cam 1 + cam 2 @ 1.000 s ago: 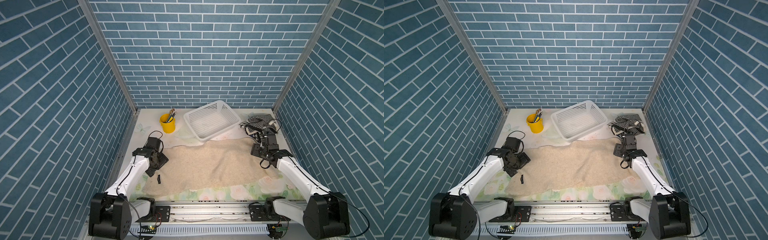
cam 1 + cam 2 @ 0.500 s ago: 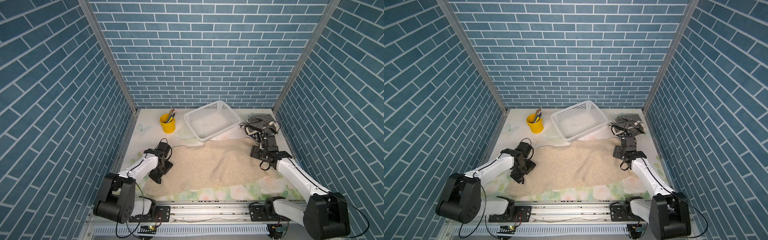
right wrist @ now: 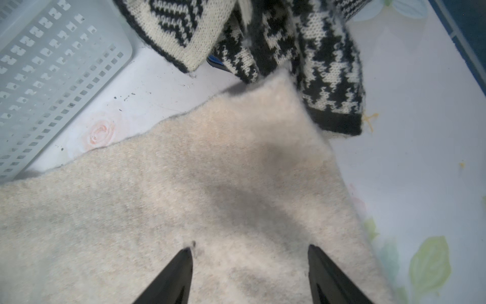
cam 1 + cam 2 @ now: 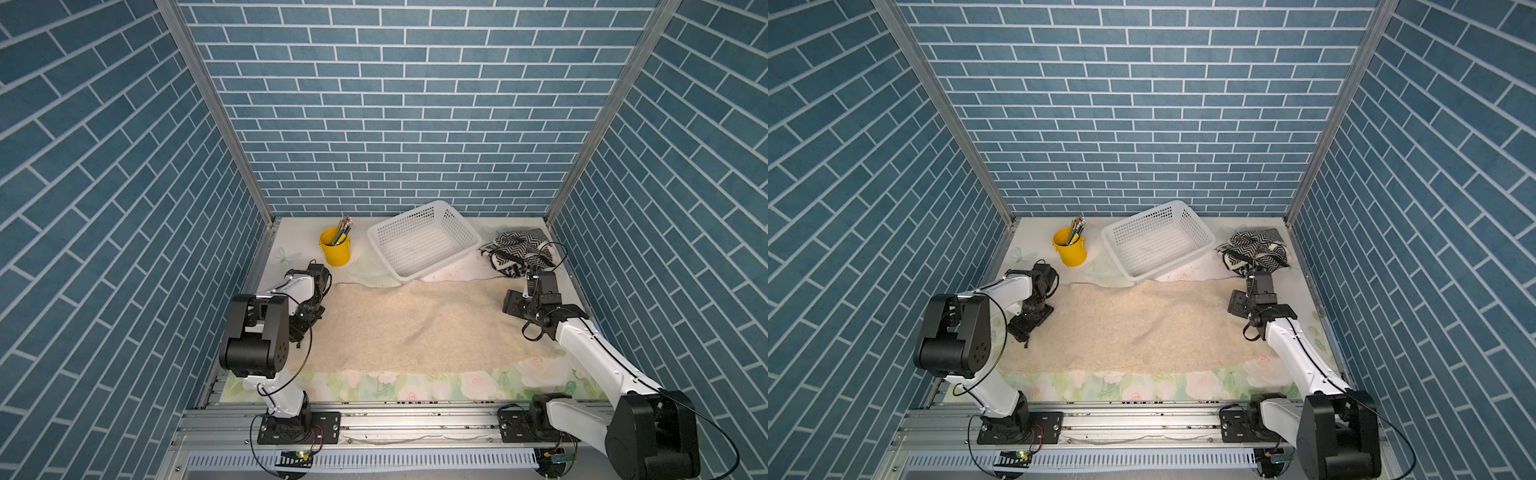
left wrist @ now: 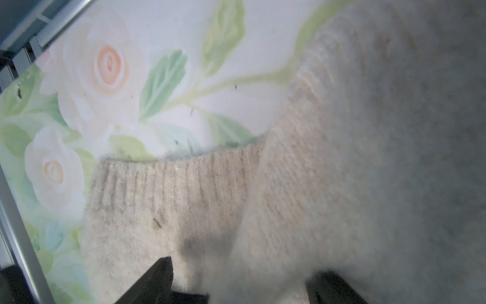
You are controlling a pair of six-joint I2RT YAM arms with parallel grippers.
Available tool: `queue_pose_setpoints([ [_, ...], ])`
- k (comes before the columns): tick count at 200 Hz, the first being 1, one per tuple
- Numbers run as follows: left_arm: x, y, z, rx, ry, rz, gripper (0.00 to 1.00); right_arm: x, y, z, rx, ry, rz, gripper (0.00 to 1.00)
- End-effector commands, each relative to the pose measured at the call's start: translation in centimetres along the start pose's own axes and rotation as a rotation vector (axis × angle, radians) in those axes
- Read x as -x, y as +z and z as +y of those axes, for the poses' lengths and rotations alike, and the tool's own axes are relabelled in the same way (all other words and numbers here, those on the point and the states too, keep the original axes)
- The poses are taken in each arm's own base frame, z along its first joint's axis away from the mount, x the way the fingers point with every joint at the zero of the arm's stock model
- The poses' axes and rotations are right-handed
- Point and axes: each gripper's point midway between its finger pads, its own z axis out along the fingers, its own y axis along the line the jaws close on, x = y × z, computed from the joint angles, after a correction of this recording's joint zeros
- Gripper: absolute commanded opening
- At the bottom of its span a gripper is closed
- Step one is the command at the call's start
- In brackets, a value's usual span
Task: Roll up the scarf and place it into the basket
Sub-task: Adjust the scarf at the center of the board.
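The fuzzy cream knitted scarf is lying spread out, unrolled, across the middle of the floral-printed table mat. Its far edge is reaching the near corner of the shallow white plastic basket with perforated walls, which is sitting toward the back.

The left gripper is sitting low at the scarf's left end. Its black fingers are standing apart with the fabric seeming to bunch between them, though the wrist view is blurring there.

The right gripper is hanging over the scarf's far right corner, jaws spread wide and gripping nothing. That corner is lapping against a crumpled black-and-white patterned knit. A small yellow bucket holding brushes is standing left of the basket.
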Motion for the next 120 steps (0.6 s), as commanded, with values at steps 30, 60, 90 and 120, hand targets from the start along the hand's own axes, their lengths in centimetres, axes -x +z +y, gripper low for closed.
queue_pose_setpoints([
  [30,3.9,1.5,-0.7,0.005,0.039,-0.001,0.84,-1.2,1.8,-1.5,0.001,0.048,0.034,0.73],
  [60,3.9,-1.6,-4.1,-0.195,0.135,0.035,0.85,-1.4,2.3,-1.2,0.028,0.055,0.05,0.73],
  [90,3.8,-5.9,-5.6,-0.326,0.237,-0.009,0.85,-2.3,2.1,-0.6,0.038,0.021,0.083,0.72],
  [120,3.7,-9.6,-6.2,-0.426,0.311,-0.047,0.85,-3.4,3.1,-1.4,-0.005,0.038,0.118,0.71],
])
